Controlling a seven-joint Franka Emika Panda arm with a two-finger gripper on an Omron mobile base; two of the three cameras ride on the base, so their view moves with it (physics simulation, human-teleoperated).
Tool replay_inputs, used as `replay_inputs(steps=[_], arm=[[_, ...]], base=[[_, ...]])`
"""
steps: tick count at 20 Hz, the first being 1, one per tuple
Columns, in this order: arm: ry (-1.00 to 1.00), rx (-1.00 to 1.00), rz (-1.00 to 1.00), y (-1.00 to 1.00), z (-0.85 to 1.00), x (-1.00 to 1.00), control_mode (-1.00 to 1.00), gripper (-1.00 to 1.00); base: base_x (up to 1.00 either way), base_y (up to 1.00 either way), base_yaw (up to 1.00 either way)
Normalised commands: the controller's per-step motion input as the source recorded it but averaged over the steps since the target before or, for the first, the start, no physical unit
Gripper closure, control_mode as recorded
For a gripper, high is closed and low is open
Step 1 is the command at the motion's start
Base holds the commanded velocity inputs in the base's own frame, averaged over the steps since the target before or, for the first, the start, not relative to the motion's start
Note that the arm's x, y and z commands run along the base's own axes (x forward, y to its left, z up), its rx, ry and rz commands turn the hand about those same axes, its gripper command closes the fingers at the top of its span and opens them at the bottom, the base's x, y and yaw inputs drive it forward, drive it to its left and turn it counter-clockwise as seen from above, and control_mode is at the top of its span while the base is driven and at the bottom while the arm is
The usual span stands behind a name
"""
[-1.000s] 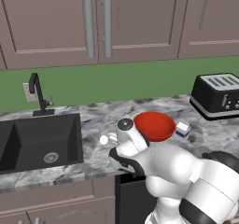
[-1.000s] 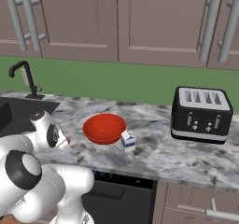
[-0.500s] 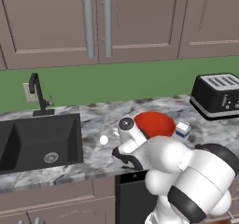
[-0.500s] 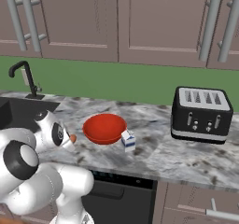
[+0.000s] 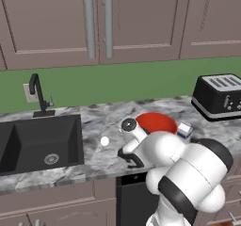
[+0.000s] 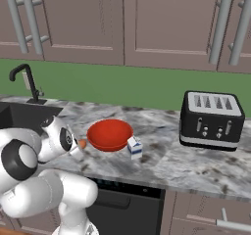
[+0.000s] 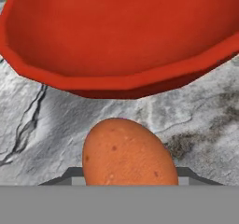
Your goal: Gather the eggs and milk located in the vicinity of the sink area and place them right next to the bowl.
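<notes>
Beside the red bowl [image 7: 121, 36], at its 6 o'clock in the hand view, the orange-brown egg [image 7: 127, 154] is held in narrowly set jaws. Since a second ago it has been carried closer; release is judged imminent. The milk [image 6: 135, 147] already stands beside the bowl, and the white egg [image 5: 105, 141] lies near the sink [image 5: 37, 142].

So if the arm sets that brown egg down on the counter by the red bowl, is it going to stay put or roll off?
The brown egg is smooth and oval, so it would probably roll a little on the flat marble counter. It sits close to the red bowl, whose wall might stop it. Its shell is likely brittle, so a gentle release seems wise.
</notes>
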Motion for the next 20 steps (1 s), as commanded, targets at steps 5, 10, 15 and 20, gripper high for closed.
replay_inputs(steps=[5, 10, 15, 20], arm=[[-0.05, 0.0, -0.05, -0.27, -0.03, 0.12, -1.0, 1.0], [-0.01, 0.0, -0.01, -0.13, -0.04, 0.08, -1.0, 1.0], [-0.02, 0.0, 0.0, 0.0, -0.06, 0.0, -1.0, 1.0], [-0.04, 0.0, 0.0, 0.0, -0.02, -0.03, -1.0, -1.0]], base=[[0.0, 0.0, 0.0], [0.0, 0.0, 0.0], [0.0, 0.0, 0.0], [0.0, 0.0, 0.0]])
